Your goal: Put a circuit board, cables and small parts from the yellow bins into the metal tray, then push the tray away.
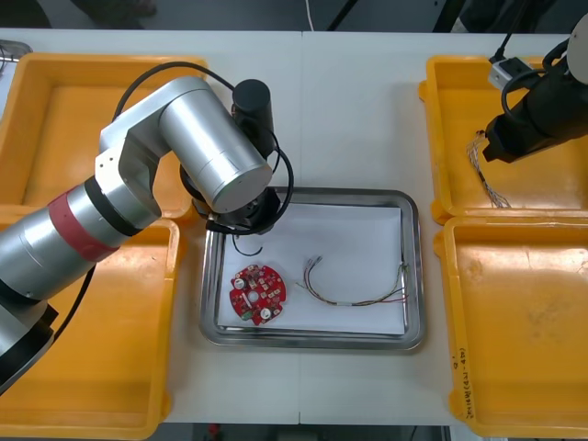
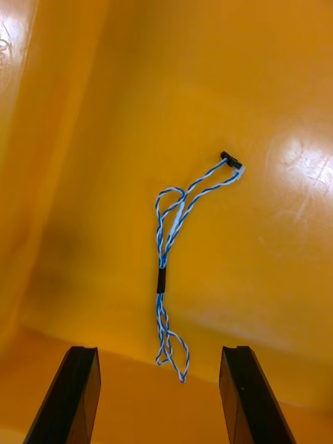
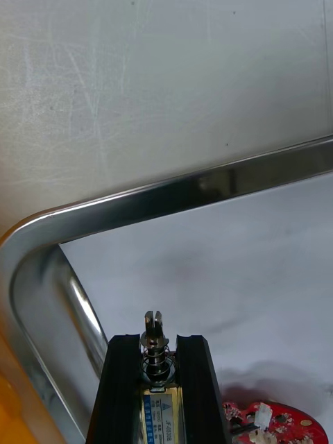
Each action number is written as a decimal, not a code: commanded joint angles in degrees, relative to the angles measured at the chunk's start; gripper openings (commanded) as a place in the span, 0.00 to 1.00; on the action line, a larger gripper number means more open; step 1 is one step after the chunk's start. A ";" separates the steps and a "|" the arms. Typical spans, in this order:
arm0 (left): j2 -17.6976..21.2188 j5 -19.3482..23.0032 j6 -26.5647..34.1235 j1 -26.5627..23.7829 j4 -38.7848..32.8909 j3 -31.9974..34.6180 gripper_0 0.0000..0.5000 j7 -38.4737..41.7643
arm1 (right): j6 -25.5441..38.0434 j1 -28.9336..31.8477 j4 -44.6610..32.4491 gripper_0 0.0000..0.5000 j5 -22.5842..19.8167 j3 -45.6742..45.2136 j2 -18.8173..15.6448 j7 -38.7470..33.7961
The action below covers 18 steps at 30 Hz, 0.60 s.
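Closest to the lens is the silver shell of the left arm (image 1: 211,156), crossing the left half of the front view towards the metal tray (image 1: 413,276) at centre. Under it the left gripper (image 3: 158,343) hangs just inside the tray's upper-left corner, above the white lining. Its fingers (image 3: 125,374) are closed tight on a small metal part (image 3: 154,331) with a spring round its stem, which pokes out past the fingertips. Just beside it, lower in the tray, lies the round red circuit board (image 1: 257,294). To the board's right a thin red and yellow cable (image 1: 358,300) curls across the lining. So the board and one cable are in, I'd say, and the part is about to join them.

At the upper right of the front view, the right gripper (image 1: 491,147) hovers over the farther yellow bin (image 1: 441,110). Its fingers (image 2: 80,388) stand wide apart with nothing in them. A twisted blue and white cable (image 2: 166,236) lies flat on the bin floor. Its looped tail sits between the two fingertips, and the rest runs away beyond them to a small black plug. That cable remains to be fetched, and the tray has yet to be pushed across the worktop (image 1: 358,110).
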 commanded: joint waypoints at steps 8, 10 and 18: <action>-0.78 -2.36 -4.08 1.87 1.11 -2.03 0.00 4.08 | -5.07 -2.27 6.18 1.00 0.81 -1.75 2.81 2.23; -0.69 -2.45 -4.35 1.87 1.47 -2.03 0.00 4.00 | -5.51 -2.27 7.15 1.00 0.72 -1.75 2.90 2.50; -0.69 -2.80 -4.87 1.87 2.26 -2.03 0.01 4.00 | -9.02 -1.83 11.28 1.00 0.28 -1.67 2.98 3.38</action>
